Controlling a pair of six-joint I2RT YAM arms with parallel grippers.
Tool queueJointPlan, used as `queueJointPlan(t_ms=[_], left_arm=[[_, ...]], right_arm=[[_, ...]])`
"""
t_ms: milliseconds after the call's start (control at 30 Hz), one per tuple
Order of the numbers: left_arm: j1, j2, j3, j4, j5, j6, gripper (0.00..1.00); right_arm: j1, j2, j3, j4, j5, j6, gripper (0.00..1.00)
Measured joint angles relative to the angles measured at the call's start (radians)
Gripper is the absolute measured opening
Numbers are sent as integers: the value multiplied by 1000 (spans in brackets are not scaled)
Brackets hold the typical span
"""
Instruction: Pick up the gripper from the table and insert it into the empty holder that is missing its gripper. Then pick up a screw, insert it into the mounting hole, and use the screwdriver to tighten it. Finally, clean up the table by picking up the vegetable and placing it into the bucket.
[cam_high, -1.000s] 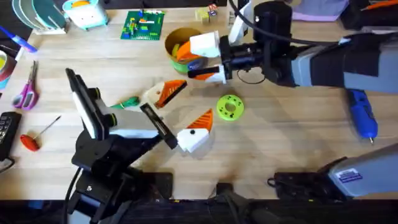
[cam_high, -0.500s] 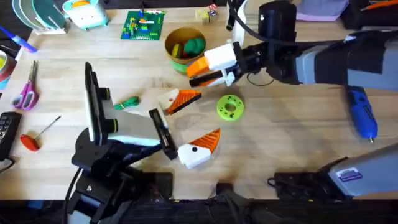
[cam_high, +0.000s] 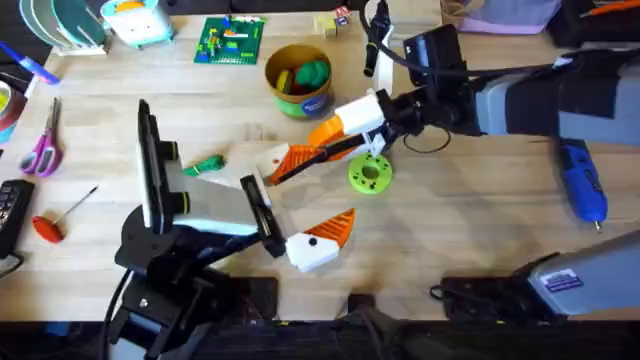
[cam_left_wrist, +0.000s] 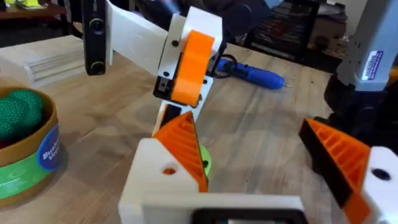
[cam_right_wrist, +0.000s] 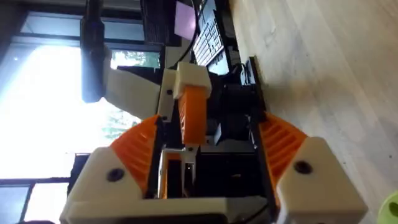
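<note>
My left gripper (cam_high: 335, 182) stands open, both white fingers carrying orange tips. My right gripper (cam_high: 318, 145) reaches in from the right and is open, its orange pads (cam_right_wrist: 140, 149) well apart; its tips sit right at the left arm's far finger (cam_high: 292, 160), which shows end-on between them in the right wrist view. The green leafy vegetable (cam_high: 207, 165) lies on the table left of that finger. The yellow-tan bucket (cam_high: 300, 100) stands behind, with an orange and a green toy inside. The blue screwdriver (cam_high: 585, 185) lies at the far right. The loose gripper piece, an empty holder and the screws are out of view.
A lime-green disc (cam_high: 370, 172) with holes lies just right of the grippers. A red-handled screwdriver (cam_high: 50, 225), scissors (cam_high: 42, 150) and a black remote are at the left edge. A green brick plate (cam_high: 230, 40) and small toys sit at the back.
My right gripper has swung down and slightly right from over the bucket to the left arm's far finger. The left arm lifted and shifted a second ago, then stayed still.
</note>
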Motion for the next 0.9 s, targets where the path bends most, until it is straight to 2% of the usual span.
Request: queueJointPlan(t_ms=[100,233,400,733,767,833,900], left_arm=[[0,0,0,0,0,0,993],[0,0,0,0,0,0,993],[0,0,0,0,0,0,993],[0,0,0,-13,-1,-1,993],[0,0,0,-16,-2,-1,993],[0,0,0,-20,-2,0,993],[0,0,0,-19,0,0,993]], right_arm=[[4,0,0,2,0,-6,705],[33,0,0,10,0,-10,675],[68,0,0,31,13,-5,547],[63,0,0,40,26,39,339],[63,0,0,41,26,42,284],[62,0,0,42,21,51,84],[61,0,0,41,21,65,14]])
